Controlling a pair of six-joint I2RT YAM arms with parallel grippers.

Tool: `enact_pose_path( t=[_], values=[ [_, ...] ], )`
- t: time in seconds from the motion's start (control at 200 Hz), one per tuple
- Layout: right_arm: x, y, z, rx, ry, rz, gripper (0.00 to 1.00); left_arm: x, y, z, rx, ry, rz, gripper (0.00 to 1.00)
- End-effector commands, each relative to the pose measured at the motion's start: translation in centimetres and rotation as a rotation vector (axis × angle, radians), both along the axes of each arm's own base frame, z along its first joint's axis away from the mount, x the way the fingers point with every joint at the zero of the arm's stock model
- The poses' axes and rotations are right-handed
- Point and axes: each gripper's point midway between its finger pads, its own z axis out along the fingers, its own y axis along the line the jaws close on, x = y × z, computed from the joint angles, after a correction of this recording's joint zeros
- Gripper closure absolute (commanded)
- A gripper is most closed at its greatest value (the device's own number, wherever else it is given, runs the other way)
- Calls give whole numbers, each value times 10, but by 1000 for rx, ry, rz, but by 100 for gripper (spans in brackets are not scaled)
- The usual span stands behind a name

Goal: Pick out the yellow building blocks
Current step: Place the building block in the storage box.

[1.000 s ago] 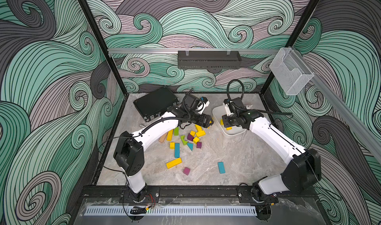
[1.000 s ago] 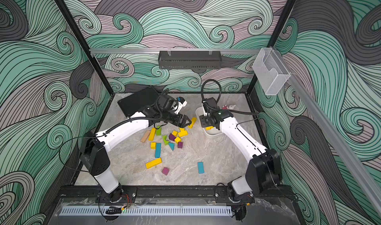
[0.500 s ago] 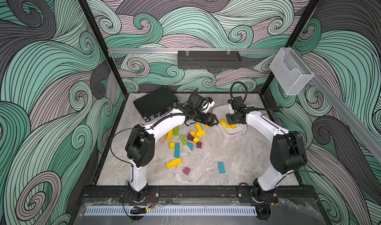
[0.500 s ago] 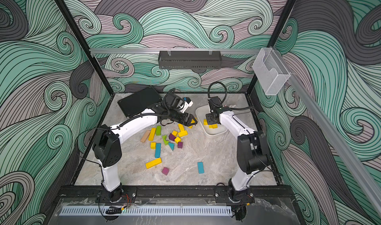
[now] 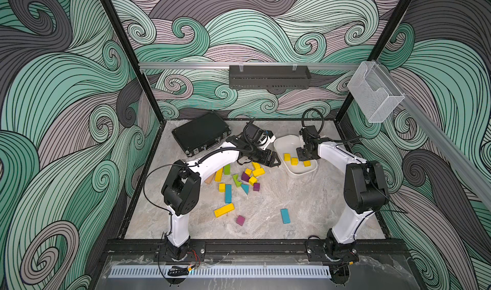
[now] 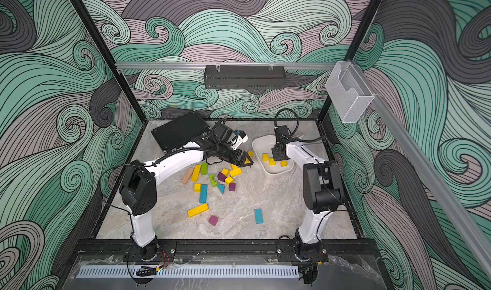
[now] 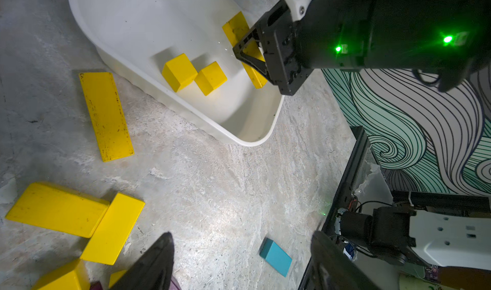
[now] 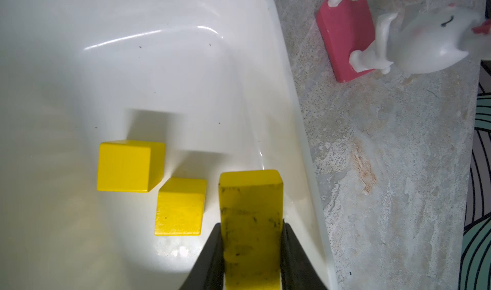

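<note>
Several yellow building blocks lie loose on the marble floor, among them a long bar (image 5: 224, 209), a bar (image 5: 218, 174) and a cube (image 5: 221, 187). Two yellow cubes (image 8: 130, 166) (image 8: 180, 206) rest in the white bowl (image 5: 292, 142). My right gripper (image 8: 252, 226) is low inside the bowl, shut on a scuffed yellow bar (image 8: 251, 195). My left gripper (image 7: 241, 235) hovers open and empty over bare floor between the block pile and the bowl; in a top view it shows as the left gripper (image 5: 273, 162). A flat yellow bar (image 7: 105, 116) lies just outside the bowl's rim.
A black case (image 5: 202, 136) lies at the back left. Teal (image 5: 284, 216), purple (image 5: 240, 220), green (image 5: 226, 169) and tan (image 6: 187, 175) blocks are scattered among the yellow ones. A pink block (image 8: 344, 33) and a white figurine (image 8: 425, 36) sit behind the bowl.
The right arm has folded back at the elbow, lowering the yellow bar into the bowl and shifting it a little right. The left gripper has drifted slightly toward the bowl.
</note>
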Motion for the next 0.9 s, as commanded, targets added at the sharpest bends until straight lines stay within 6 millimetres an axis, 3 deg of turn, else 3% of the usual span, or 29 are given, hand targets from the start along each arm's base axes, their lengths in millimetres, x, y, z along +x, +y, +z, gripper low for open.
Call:
enact_pose_path(
  t=[0.0,0.2,0.335,0.47,0.896],
  values=[
    [9,-2,-2,-13,-12,-4,69,-5,-5,-4,-10,33,-16,21],
    [7,-3,-13,-18,14,-13,67,-6,-7,-8,-12,52,-19,21],
    [8,-6,-14,-32,14,-22,60,-6,-7,-9,-13,55,-19,20],
    [10,-7,-11,-32,4,-27,55,-6,-7,-9,-11,54,-17,20],
    [11,-1,10,12,-42,-33,57,-5,-5,-6,-6,45,-11,20]
  ],
)
